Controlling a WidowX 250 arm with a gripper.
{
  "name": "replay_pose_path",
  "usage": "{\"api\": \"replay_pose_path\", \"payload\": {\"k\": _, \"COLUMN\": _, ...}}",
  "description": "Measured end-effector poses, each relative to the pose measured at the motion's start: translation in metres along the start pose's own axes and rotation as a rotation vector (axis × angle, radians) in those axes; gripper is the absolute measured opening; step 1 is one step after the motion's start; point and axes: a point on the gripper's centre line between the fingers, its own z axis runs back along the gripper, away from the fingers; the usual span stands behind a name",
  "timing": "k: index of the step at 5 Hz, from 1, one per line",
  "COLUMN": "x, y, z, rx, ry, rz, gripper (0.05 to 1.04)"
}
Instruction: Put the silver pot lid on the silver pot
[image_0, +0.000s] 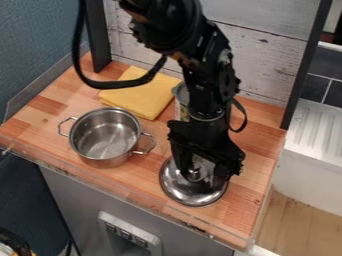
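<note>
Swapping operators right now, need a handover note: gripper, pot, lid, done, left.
Gripper: open, down over the lid, fingers either side of the knob; can't tell if they touch it.
Lid: knob up on the counter, near the front edge.
Pot: upright, uncovered, left of the lid in the camera view.
Done: gripper at the lid; no grasp yet.
Left: grip knob, lift, set lid on pot.

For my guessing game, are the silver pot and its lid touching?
Apart. The camera view shows bare wooden counter between the silver pot and the silver lid.
</note>
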Motion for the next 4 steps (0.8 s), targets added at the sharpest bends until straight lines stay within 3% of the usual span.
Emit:
{"api": "replay_pose_path", "payload": {"k": 2, "x": 0.002, "y": 0.002, "z": -0.002, "rx": 0.013, "ry": -0.008, "rz": -0.012, "gripper": 0.369}}
{"api": "replay_pose_path", "payload": {"k": 3, "x": 0.001, "y": 0.002, "z": -0.001, "rx": 0.014, "ry": 0.005, "rz": -0.018, "gripper": 0.284}}
{"api": "replay_pose_path", "payload": {"k": 4, "x": -0.009, "y": -0.001, "z": 0.008, "rx": -0.002, "ry": 0.048, "rz": -0.023, "gripper": 0.284}}
